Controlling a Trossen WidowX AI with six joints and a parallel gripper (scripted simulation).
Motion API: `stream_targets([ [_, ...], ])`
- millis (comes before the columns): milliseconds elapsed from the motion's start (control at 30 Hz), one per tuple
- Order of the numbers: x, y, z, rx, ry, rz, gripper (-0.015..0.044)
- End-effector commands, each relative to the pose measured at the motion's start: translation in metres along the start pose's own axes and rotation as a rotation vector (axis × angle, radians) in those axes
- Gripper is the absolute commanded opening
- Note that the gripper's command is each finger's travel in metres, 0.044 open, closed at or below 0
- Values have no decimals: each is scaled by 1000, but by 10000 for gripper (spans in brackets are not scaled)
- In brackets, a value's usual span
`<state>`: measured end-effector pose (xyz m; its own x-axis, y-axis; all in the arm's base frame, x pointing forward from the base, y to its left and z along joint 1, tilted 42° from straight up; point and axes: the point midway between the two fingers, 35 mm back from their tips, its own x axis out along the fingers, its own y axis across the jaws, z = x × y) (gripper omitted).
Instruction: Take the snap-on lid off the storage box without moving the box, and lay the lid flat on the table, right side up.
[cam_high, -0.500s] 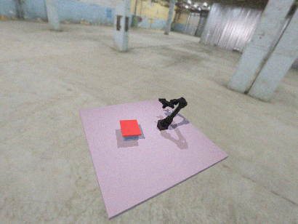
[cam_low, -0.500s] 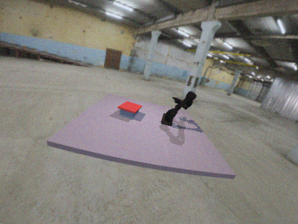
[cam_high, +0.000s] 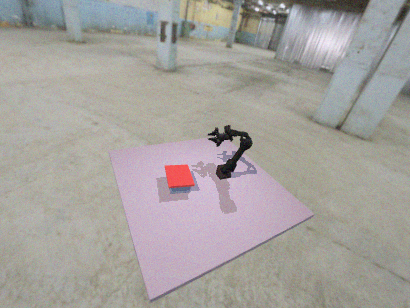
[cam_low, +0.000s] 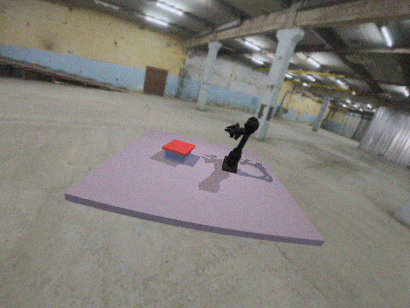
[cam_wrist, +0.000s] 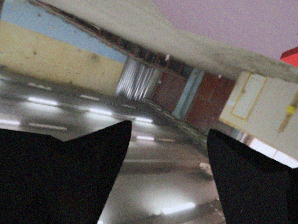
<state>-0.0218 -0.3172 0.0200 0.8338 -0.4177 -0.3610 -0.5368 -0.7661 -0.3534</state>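
The red lid (cam_high: 179, 175) (cam_low: 179, 147) lies flat on top of the blue-grey storage box (cam_high: 180, 190) (cam_low: 176, 155), which stands upright on the table. A red corner, which looks like the lid (cam_wrist: 291, 56), shows at the right edge of the wrist view. My gripper (cam_high: 210, 137) (cam_low: 227, 131) (cam_wrist: 169, 131) is open, its fingers partway apart with nothing between them. It hangs high above the table, to the right of the box and well clear of the lid in the top and exterior views. The box's underside and the lid's inner side are hidden.
The lilac square table top (cam_high: 210, 240) (cam_low: 145, 197) (cam_wrist: 225, 20) carries the box and my arm's base (cam_high: 223, 172) (cam_low: 230, 164). The base stands to the right of the box. Table edges are visible in the top and exterior views. Concrete pillars stand far behind.
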Motion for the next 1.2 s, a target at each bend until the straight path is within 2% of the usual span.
stream_targets([
  [0,33,-38,-20,-192,-92,-95,235],
  [133,66,-86,-39,-421,-168,-206,235],
  [233,76,-104,-44,-502,-187,-245,235],
  [433,105,-187,-57,-843,-223,-406,235],
  [567,110,-220,-59,-973,-218,-466,235],
  [767,109,-297,-55,-1274,-157,-605,235],
  [1167,108,-305,-55,-1305,-147,-619,235],
])
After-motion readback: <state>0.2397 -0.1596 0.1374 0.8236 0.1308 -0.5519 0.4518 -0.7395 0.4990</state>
